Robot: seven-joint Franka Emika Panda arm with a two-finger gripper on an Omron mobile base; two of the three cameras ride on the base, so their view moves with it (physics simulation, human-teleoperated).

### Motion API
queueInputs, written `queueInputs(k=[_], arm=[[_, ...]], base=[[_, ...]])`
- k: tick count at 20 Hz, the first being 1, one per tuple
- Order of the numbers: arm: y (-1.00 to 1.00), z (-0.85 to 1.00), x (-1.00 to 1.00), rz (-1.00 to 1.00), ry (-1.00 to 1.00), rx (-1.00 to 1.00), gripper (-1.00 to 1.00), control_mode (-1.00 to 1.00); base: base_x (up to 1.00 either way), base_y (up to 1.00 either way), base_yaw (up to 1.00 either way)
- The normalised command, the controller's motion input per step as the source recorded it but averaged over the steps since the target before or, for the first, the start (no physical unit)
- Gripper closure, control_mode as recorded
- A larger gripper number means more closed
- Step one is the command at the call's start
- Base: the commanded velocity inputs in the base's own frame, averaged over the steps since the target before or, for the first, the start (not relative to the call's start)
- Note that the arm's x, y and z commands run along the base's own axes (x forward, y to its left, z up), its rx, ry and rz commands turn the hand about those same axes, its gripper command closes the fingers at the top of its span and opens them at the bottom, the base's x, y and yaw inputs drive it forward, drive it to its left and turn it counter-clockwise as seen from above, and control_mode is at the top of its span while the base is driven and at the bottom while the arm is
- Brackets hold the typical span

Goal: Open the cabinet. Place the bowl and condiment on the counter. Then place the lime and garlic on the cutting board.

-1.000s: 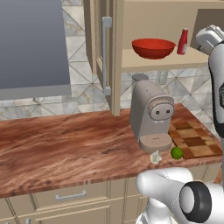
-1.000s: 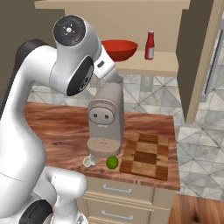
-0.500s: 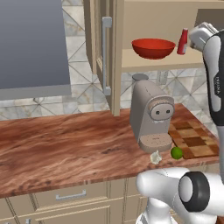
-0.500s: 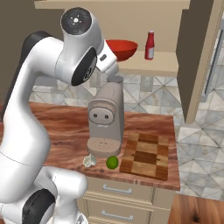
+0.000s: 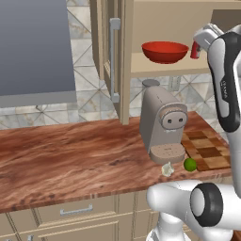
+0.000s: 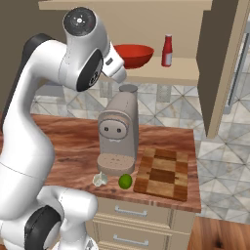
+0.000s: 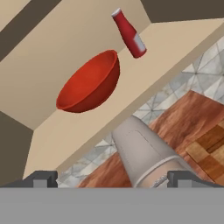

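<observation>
The cabinet [image 5: 123, 56] stands open, its door [image 5: 113, 61] swung to the left. On its shelf sit the red bowl [image 5: 164, 51] [image 6: 133, 55] [image 7: 89, 83] and the condiment [image 6: 167, 50] [image 7: 129, 34], a red bottle half hidden by my arm in the left base view. My gripper [image 7: 112, 179] is open and empty, in front of the shelf above the coffee machine, apart from the bowl. The lime [image 5: 189, 164] [image 6: 125, 181] and garlic [image 5: 167, 169] [image 6: 100, 179] lie on the counter [image 5: 70, 160] beside the cutting board [image 5: 207, 148] [image 6: 163, 173].
A beige coffee machine [image 5: 162, 124] [image 6: 117, 134] [image 7: 146, 153] stands on the counter under the shelf, just left of the board. The right cabinet door [image 6: 219, 63] hangs open at the counter's end. Drawers [image 5: 75, 212] run below the counter's front edge.
My hand has swung left along the shelf front, toward the bowl and bottle. The jaws have stayed open. Bowl, bottle, lime and garlic have not moved.
</observation>
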Motion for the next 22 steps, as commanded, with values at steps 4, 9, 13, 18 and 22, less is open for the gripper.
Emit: queueInputs(k=[4,9,13,18,22], arm=[[0.17,-0.11,0.27,0.00,-0.02,0.00,-1.00,-1.00],[0.02,-0.03,0.31,0.00,-0.02,0.00,-1.00,-1.00],[0.00,-0.02,0.32,0.00,0.00,0.00,-1.00,-1.00],[-0.01,0.00,0.14,0.00,0.00,0.00,-1.00,-1.00],[-0.04,0.00,0.05,0.00,0.00,0.00,-1.00,-1.00]], base=[[0.00,0.00,0.00],[0.00,0.00,0.00],[0.00,0.00,0.00],[0.00,0.00,0.00],[0.00,0.00,0.00]])
